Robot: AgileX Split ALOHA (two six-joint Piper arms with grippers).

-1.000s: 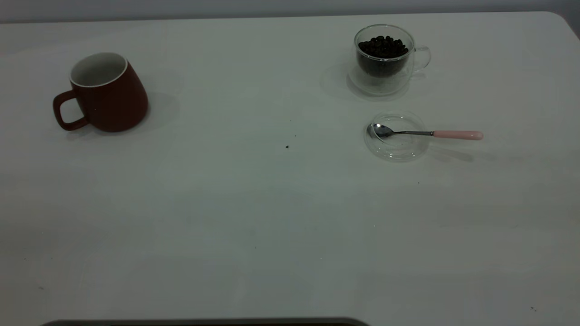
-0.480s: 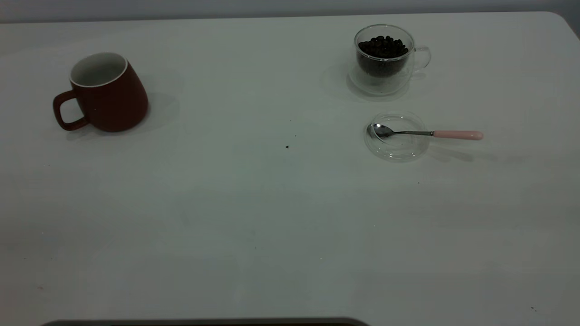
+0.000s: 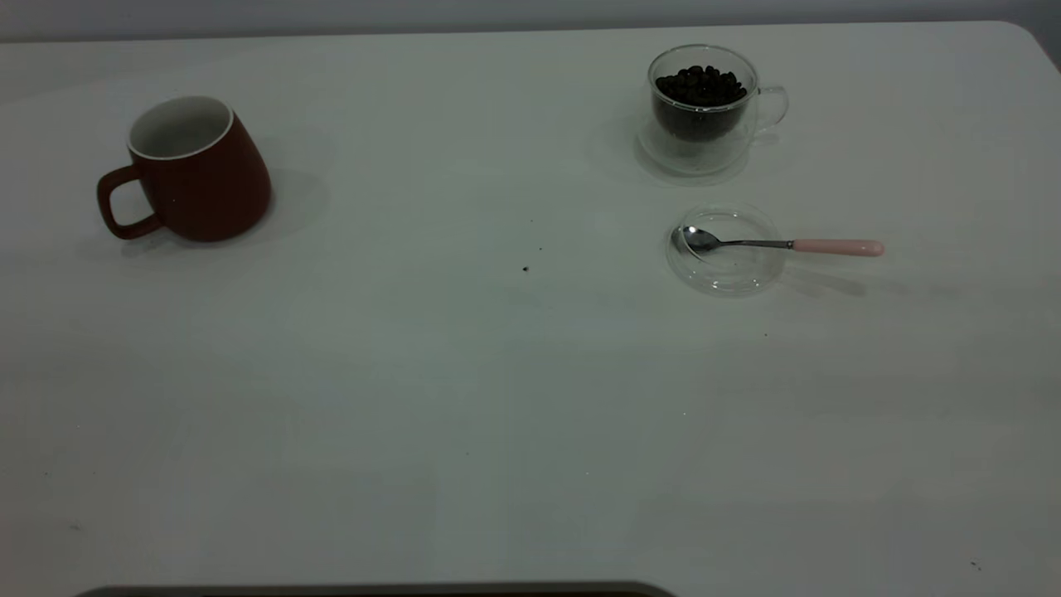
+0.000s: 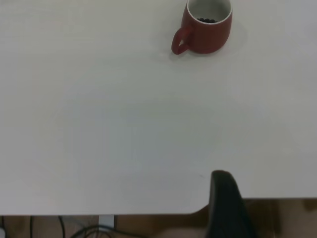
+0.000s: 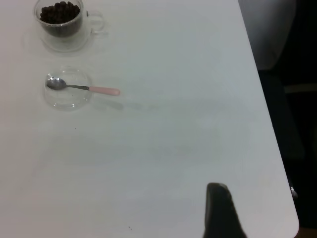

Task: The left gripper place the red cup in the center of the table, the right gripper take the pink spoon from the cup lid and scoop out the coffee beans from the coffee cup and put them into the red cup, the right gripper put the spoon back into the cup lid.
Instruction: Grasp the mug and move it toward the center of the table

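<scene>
The red cup (image 3: 189,168) stands upright at the far left of the table (image 3: 464,398), well away from the centre, its handle turned toward the left edge; seen from the left wrist, a few dark beans lie at the bottom of the red cup (image 4: 205,27). Far over on the right side, the coffee cup (image 3: 704,108) sits upright near the far edge, heaped with coffee beans (image 3: 700,85), its small glass handle pointing right. Just nearer than it lies the cup lid (image 3: 728,250), flat on the table and apart from the coffee cup. The pink spoon (image 3: 779,244) rests across the lid, metal bowl inside the rim, pink handle sticking out over the lid's right edge. A few dark specks (image 3: 525,269) dot the middle of the table. Only one dark finger of the left gripper (image 4: 228,208) shows, at the table's near edge (whether its fingers are apart or together, I cannot tell). The right gripper (image 5: 220,213) likewise shows a single dark finger above the near right part of the table, well apart from the spoon, and its state cannot be told either.
</scene>
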